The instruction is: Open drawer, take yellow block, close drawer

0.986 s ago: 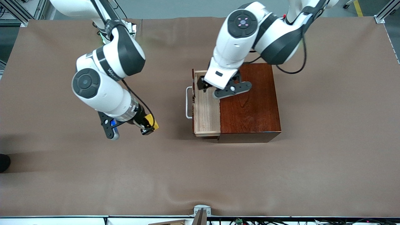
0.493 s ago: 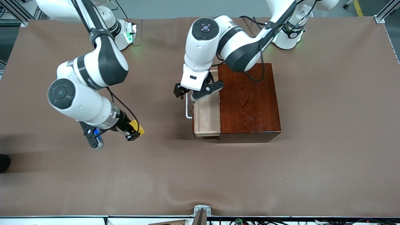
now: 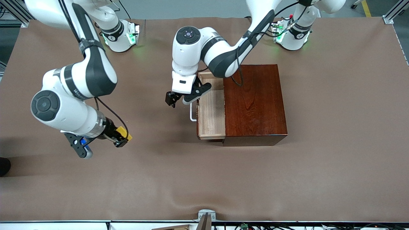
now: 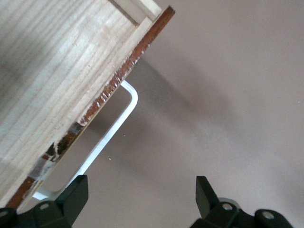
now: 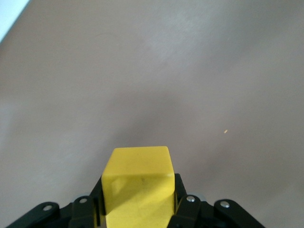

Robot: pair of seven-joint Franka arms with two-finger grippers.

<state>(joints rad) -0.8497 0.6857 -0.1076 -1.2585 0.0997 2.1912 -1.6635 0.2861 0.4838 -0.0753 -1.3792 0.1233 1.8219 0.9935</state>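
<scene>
The drawer (image 3: 211, 111) of pale wood stands pulled out of the dark reddish-brown box (image 3: 254, 102), and its tray shows nothing inside. Its white bar handle (image 3: 192, 114) faces the right arm's end of the table. My left gripper (image 3: 171, 99) hangs open over the cloth just in front of that handle (image 4: 109, 133), with nothing between its fingers (image 4: 71, 199). My right gripper (image 3: 120, 141) is shut on the yellow block (image 3: 124, 131) above bare cloth, well off from the drawer toward the right arm's end. In the right wrist view the yellow block (image 5: 137, 180) fills the jaws.
Brown cloth (image 3: 204, 179) covers the whole table. The two arm bases (image 3: 118, 35) (image 3: 292, 35) stand along the edge farthest from the front camera. A small metal bracket (image 3: 206, 215) sits at the edge nearest the front camera.
My right gripper has carried the yellow block farther from the drawer toward the right arm's end. My left gripper has moved off the open tray to the cloth in front of the handle.
</scene>
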